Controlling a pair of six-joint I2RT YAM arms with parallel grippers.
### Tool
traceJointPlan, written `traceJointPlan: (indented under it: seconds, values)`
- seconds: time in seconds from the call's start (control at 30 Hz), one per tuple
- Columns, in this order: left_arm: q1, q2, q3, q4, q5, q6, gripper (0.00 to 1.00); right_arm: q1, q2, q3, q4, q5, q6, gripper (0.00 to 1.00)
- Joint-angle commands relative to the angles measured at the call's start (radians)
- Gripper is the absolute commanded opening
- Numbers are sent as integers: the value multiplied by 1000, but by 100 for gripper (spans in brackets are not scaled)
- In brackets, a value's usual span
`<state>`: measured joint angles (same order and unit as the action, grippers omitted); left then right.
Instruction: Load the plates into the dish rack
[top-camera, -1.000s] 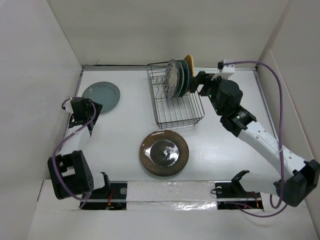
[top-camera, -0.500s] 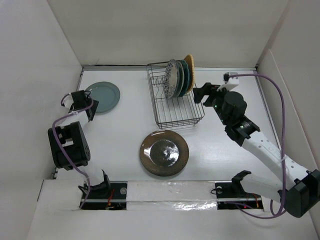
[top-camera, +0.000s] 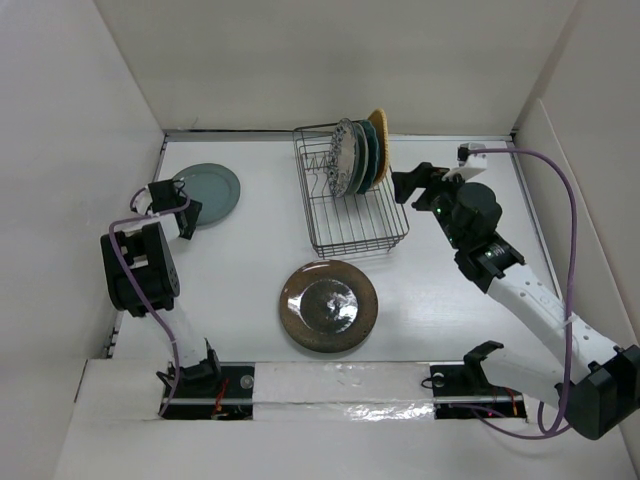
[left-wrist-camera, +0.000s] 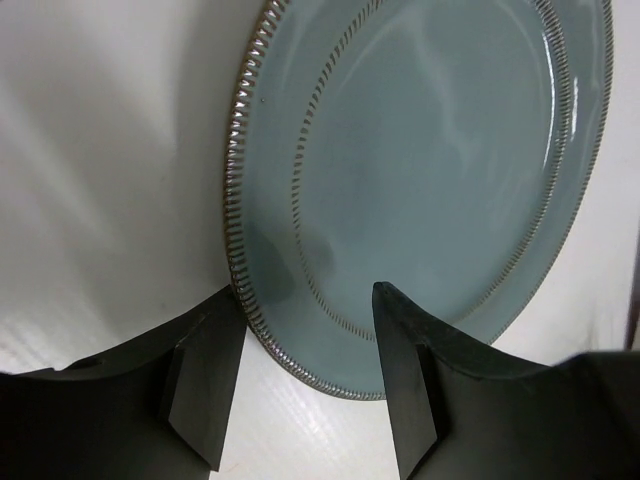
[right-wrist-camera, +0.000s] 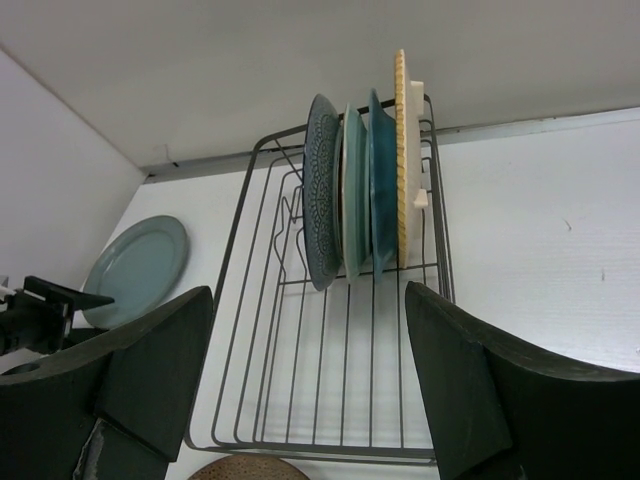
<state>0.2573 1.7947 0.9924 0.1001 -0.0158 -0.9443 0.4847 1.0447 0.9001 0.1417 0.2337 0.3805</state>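
Left end effector (left-wrist-camera: 308, 300) nearer table's (top-camera: 250, 210) plate (top-camera: 208, 188)

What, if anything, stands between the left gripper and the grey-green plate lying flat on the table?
Nothing visible does. In the left wrist view the open left gripper frames the near rim of the grey-green plate, with only bare table beside it.
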Motion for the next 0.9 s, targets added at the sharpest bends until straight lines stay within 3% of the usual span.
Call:
traceJointPlan:
  seconds: [0.0,0.07,0.17,0.2,0.3,0.43,0.57,0.87]
  values:
    - [7,49,29,6,11,6,50,-5,-8,-4,59,-4,8,83]
    - [7,60,31,10,11,2,48,-5,-8,-4,62,0,6,83]
    - [16,54,17,52,45,6,36,-5,-2,-3,64,-4,6,82]
    - [16,54,9,59,50,7,23,-5,0,-3,67,-2,8,82]
    - [16,40,-17,114,59,15,0,-5,9,-1,68,-5,9,82]
    - [16,-10,-70,171,25,30,0,-5,11,-1,72,-8,9,82]
    - [16,-148,-90,179,-48,84,0,-5,8,-1,75,-8,9,81]
    - [16,-420,-135,250,-72,209,0,25,-9,5,68,-8,3,81]
